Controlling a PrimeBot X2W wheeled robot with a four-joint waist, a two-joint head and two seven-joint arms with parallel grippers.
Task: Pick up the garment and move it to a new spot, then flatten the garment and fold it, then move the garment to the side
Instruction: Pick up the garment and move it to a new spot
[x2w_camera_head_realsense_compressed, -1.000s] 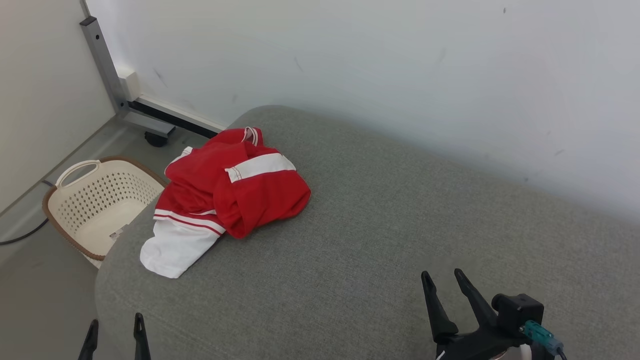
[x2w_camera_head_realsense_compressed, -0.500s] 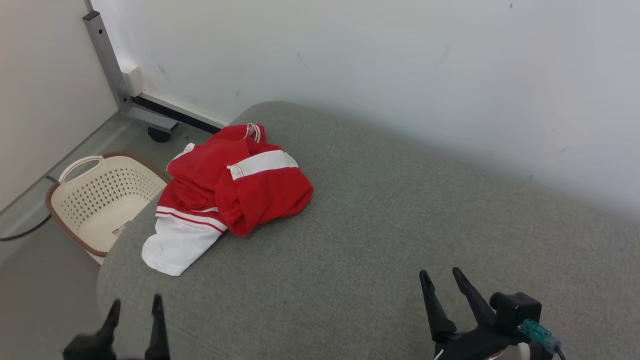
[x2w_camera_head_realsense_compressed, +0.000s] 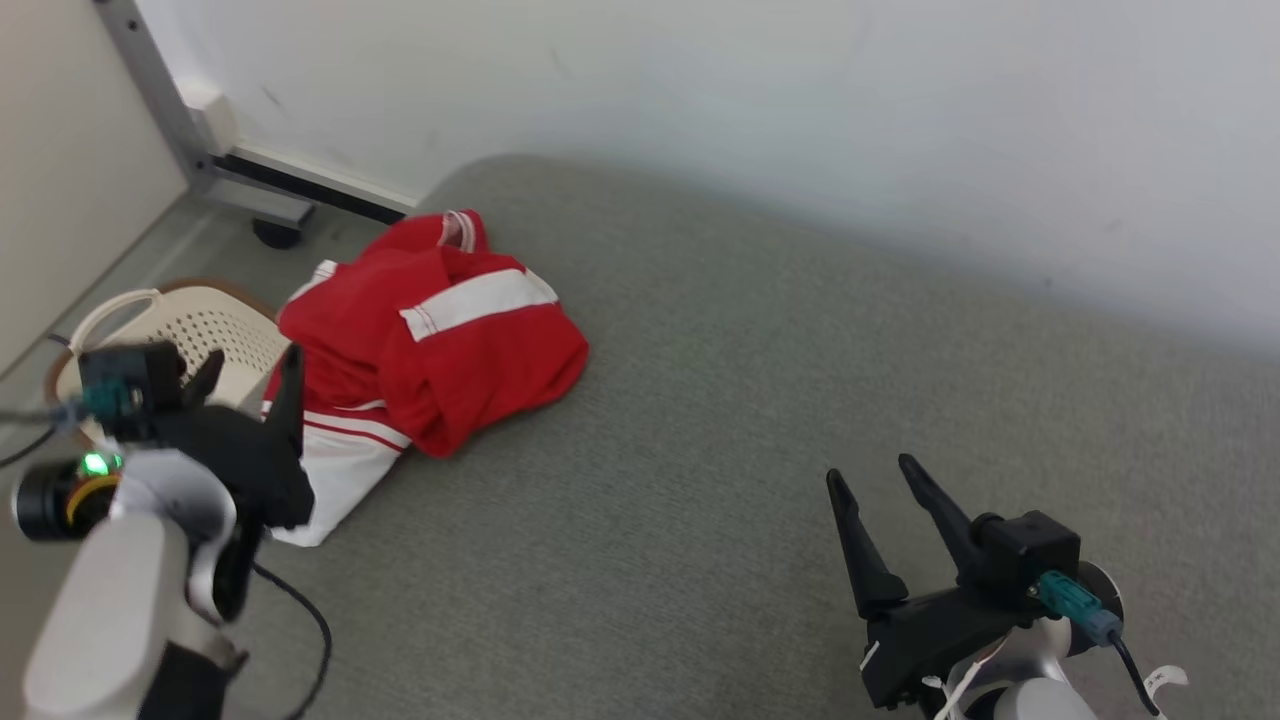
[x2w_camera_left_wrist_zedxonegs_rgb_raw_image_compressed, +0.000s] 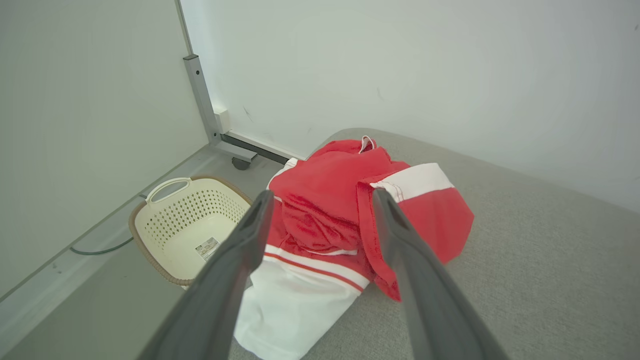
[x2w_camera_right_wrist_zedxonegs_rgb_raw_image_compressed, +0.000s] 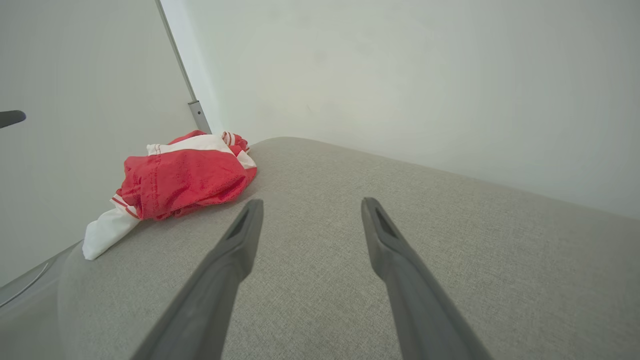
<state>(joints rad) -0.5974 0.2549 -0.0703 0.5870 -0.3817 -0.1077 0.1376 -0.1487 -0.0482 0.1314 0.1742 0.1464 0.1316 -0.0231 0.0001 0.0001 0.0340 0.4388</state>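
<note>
– Garment (x2w_camera_head_realsense_compressed: 430, 340), where does it lie?
– Crumpled at the far left corner of the grey cushion (x2w_camera_head_realsense_compressed: 700, 450). Its long axis runs along the left edge: collar toward the wall (x2w_camera_head_realsense_compressed: 700, 90), white end at the edge, beside the basket (x2w_camera_head_realsense_compressed: 215, 325) on the floor.
– And room to move it?
– The cushion stretches wide to the right of it.
– The grippers?
– The left gripper (x2w_camera_head_realsense_compressed: 250, 362) hovers just beside the white end, jaws open, holding nothing. The right gripper (x2w_camera_head_realsense_compressed: 868, 470) is over the right part, well apart, jaws open too.

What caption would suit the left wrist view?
Open left claw facing a crumpled red-and-white garment on a grey cushion, basket on the floor nearby.
</note>
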